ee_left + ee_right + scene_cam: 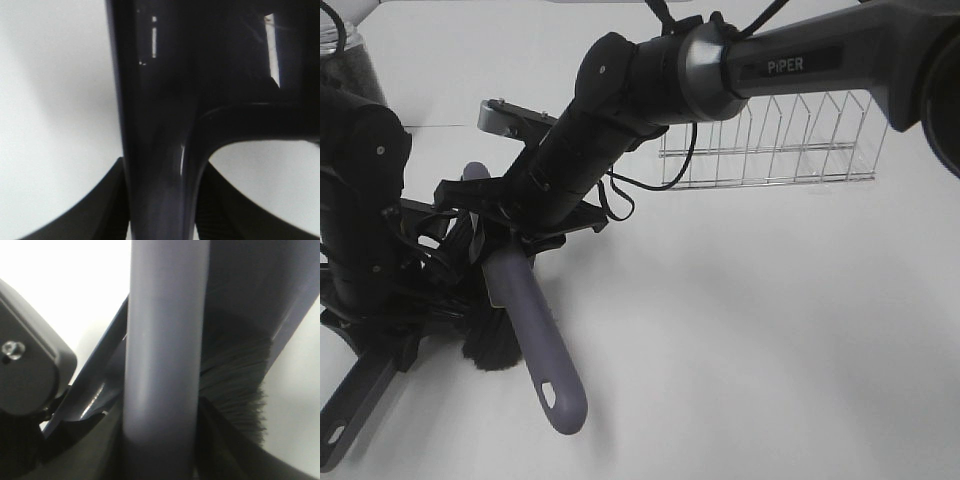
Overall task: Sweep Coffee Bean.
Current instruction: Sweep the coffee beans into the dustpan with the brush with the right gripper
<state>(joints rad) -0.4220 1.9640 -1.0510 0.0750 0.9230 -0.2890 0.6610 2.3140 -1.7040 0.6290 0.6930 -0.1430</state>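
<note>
Lilac-grey brush (535, 320), held by its handle in the right gripper (160, 450), whose jaws are closed on it from both sides. The black bristles (235, 385) fan out just beside the grip. From the high camera I see the right arm (650, 90) reaching across the middle to the left side. The brush is tilted, its bristle end low beside the left arm (360, 200) and its hang-hole end pointing toward the camera.

Left gripper (162, 215): closed as well, pads (95, 210) pressed against a dark glossy handle (160, 125) (I cannot tell from this close what tool it belongs to).

Containers: a clear jar (345, 60) at the far left edge, cut off by the frame, with dark beans inside. A wire rack (770, 140) stands at the back right, the white table (770, 350) showing through its bars.

Loose coffee bean cluster: I cannot pick it out in any view; both arms crowd the left of the table.
</note>
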